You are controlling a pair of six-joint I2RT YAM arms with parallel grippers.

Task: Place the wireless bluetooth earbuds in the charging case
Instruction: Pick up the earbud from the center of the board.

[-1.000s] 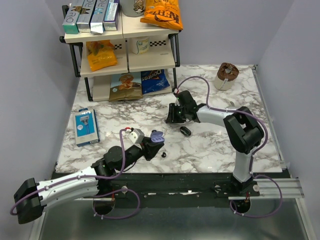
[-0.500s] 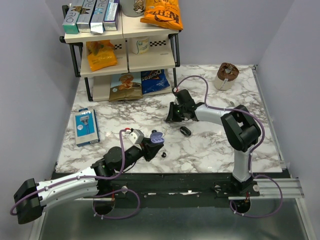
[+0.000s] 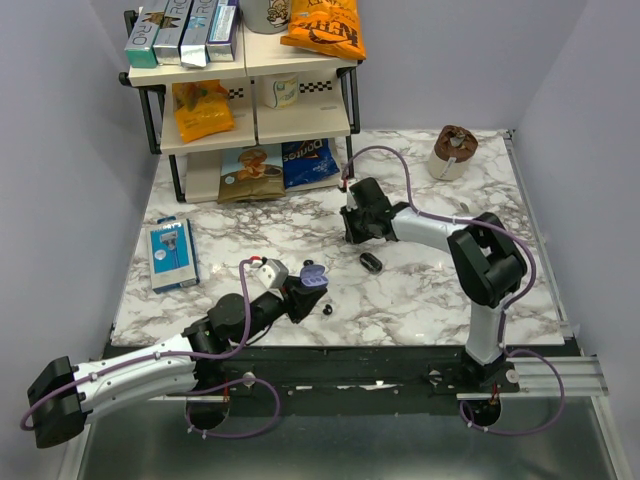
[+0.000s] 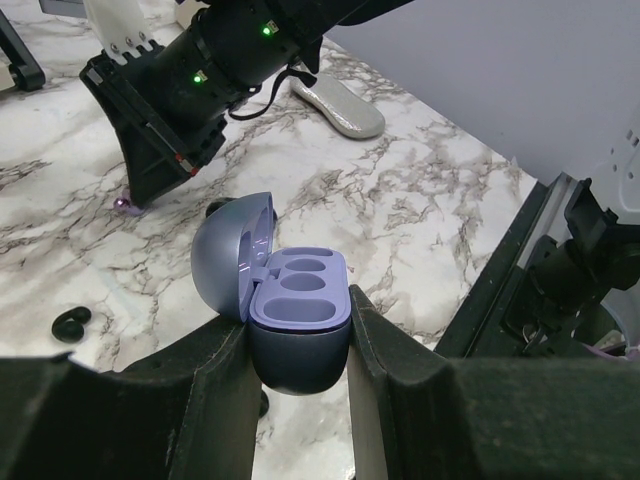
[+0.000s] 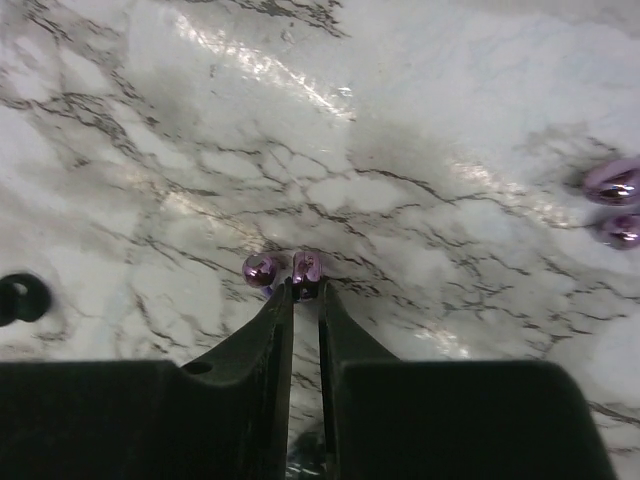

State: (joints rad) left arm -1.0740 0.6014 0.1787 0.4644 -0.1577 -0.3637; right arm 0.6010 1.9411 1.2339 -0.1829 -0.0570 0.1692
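**Clerk:** What has altered in the last second?

**Inspector:** The right claw (image 5: 305, 286) only. Its jaws have drawn in from a wider set to a narrow slit, and the arm has barely shifted. A lilac earbud (image 5: 306, 266) sits at its very tips, apparently nipped. Whether the hold is firm I cannot tell. Part of the earbud lies just left of the tips.

**Clerk:** The left claw?

**Inspector:** The left claw (image 4: 297, 345) is unchanged. It is closed tight on the charging case (image 4: 298, 325), lid thrown back, both wells empty and facing up.

**Clerk:** The earbuds?

**Inspector:** The first is between the right claw's tips. A closed black charging case lies on the marble near the right claw, on its near side. The second earbud (image 3: 327, 311) lies clear of the right claw's tips, to their right.

**Clerk:** Consequence?

**Inspector:** In my judgement, progress. The closing was made on an earbud. The right claw would have to lift it and go to the lilac charging case.

**Clerk:** Surface and room?

**Inspector:** The tabletop (image 3: 420, 295) is white, grey-veined and glossy. Glare ahead of the right claw could hide small dark pieces. The walls (image 3: 70, 150) are plain and pale. A shelf rack (image 3: 240, 110) of snack bags and boxes stands well beyond both claws.
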